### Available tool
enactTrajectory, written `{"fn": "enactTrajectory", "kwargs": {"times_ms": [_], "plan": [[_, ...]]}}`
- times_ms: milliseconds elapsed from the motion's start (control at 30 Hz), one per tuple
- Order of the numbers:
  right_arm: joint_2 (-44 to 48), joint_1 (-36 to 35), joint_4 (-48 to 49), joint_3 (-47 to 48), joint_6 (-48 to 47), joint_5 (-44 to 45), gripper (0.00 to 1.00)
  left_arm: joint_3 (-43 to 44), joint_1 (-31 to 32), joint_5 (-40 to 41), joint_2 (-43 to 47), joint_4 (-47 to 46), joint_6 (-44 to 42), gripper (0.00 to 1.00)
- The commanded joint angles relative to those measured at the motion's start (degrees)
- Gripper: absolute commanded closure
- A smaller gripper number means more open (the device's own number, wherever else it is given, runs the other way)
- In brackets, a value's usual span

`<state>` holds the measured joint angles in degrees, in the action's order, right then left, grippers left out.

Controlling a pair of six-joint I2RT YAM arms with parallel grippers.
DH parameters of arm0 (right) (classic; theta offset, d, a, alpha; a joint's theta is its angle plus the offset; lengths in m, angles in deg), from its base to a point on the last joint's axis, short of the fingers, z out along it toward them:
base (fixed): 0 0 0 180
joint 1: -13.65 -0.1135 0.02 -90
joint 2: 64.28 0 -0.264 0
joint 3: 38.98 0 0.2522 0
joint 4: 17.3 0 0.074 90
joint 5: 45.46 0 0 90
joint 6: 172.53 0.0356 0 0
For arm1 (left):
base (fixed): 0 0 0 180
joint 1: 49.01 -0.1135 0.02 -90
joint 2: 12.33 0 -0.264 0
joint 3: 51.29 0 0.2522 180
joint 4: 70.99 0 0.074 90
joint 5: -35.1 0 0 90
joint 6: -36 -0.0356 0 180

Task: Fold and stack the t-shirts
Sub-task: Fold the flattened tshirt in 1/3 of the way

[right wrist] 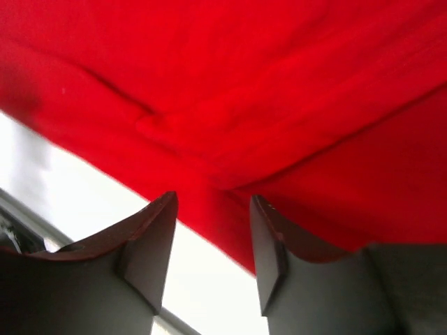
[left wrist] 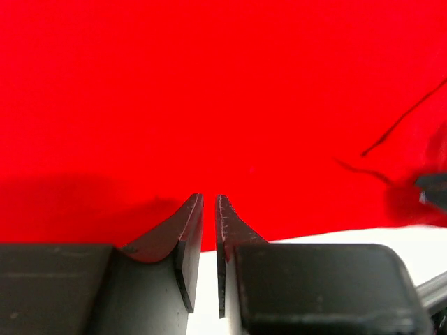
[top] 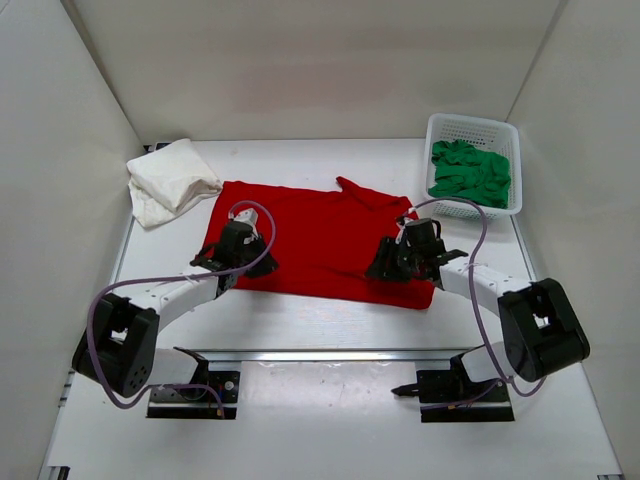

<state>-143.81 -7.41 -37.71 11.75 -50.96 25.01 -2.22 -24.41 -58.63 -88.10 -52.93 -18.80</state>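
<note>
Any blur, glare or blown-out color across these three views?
Top external: sharp, evenly lit, soft shadows. Left wrist: red t-shirt oversaturated, folds barely readable, shadow beside the fingers. Right wrist: cloth soft and out of focus, table blown out white.

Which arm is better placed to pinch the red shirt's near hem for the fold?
Right, probably. The right gripper is open with the red t-shirt hem between its fingers; the left gripper is almost shut and must open first.

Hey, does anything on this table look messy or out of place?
Yes. The white shirt is folded at the far left corner, but a little uneven. The green shirt lies crumpled in the basket. The red shirt lies slanted.
</note>
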Motion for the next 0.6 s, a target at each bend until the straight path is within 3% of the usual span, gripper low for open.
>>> {"fn": "enactTrajectory", "kwargs": {"times_ms": [0, 267, 367, 433, 567], "plan": [[-1.6, 0.2, 9.3, -2.0, 3.3, -0.3, 0.57, -1.4, 0.6, -3.1, 0.7, -3.5, 0.3, 0.75], [-5.0, 3.0, 14.3, -3.2, 6.9, -4.7, 0.65, -2.3, 0.5, -5.2, 0.2, -5.8, 1.4, 0.75], [-6.5, 3.7, 15.6, -2.3, 6.8, -5.5, 0.79, -3.1, -0.1, -5.9, 0.4, -6.1, 2.2, 0.75], [-8.3, 3.7, 15.9, 0.9, 6.3, -5.8, 0.87, -3.1, -0.4, -5.1, 0.8, -6.1, 2.1, 0.75], [-17.0, 4.9, 17.7, 9.0, 7.3, -8.2, 0.88, -3.0, -0.5, -5.2, 1.1, -5.5, 2.2, 0.74]]}}
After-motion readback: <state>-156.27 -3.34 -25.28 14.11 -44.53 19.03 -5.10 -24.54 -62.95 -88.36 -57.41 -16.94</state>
